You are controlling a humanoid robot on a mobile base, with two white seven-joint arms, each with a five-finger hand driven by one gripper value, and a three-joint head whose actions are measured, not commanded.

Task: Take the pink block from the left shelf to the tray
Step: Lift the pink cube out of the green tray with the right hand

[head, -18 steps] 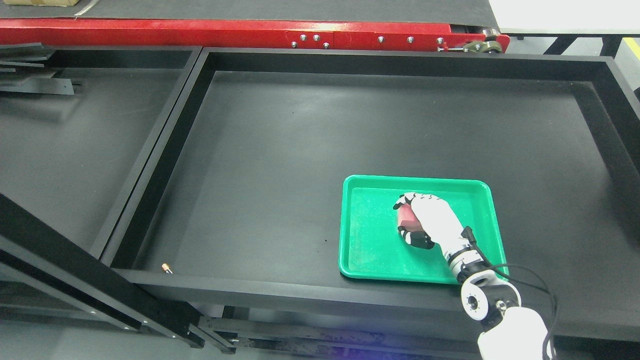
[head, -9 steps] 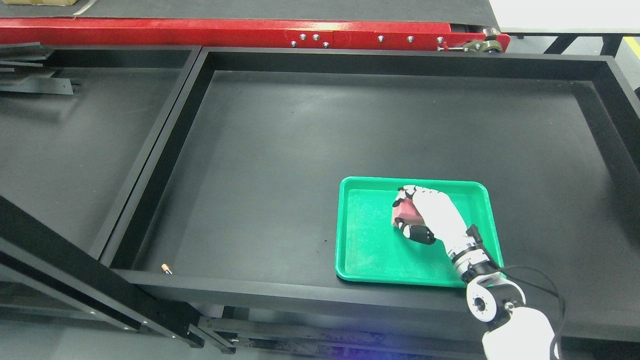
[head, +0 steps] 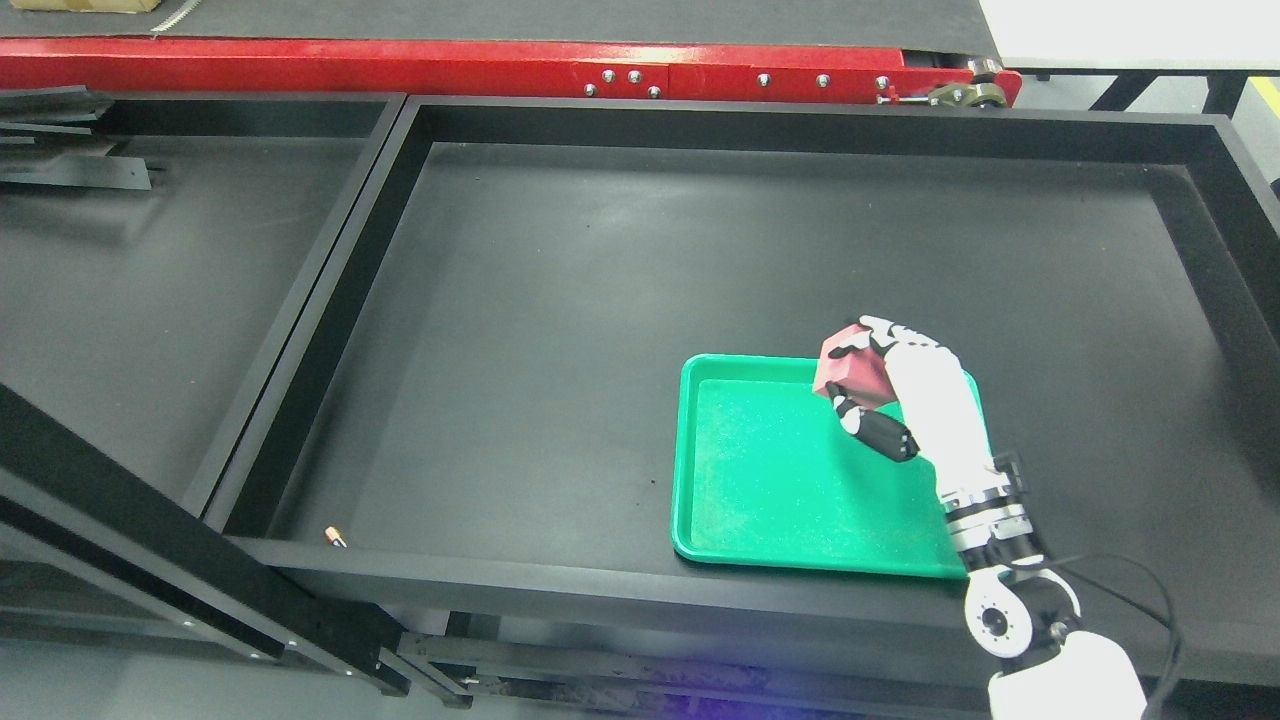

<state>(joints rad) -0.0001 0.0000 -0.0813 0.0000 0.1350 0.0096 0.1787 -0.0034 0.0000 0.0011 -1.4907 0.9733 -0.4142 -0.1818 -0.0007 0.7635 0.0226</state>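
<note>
Pink block (head: 852, 372) held by the right hand (head: 900, 395) over the green tray's (head: 780, 480) far edge.
Fingers curl around the block; a small copper-coloured piece (head: 334, 539) lies on the black shelf (head: 560, 300), well left of the tray.

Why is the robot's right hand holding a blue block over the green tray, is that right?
Not quite: the block is pink, not blue. The head view shows the right hand gripping it over the green tray's far edge.
</note>
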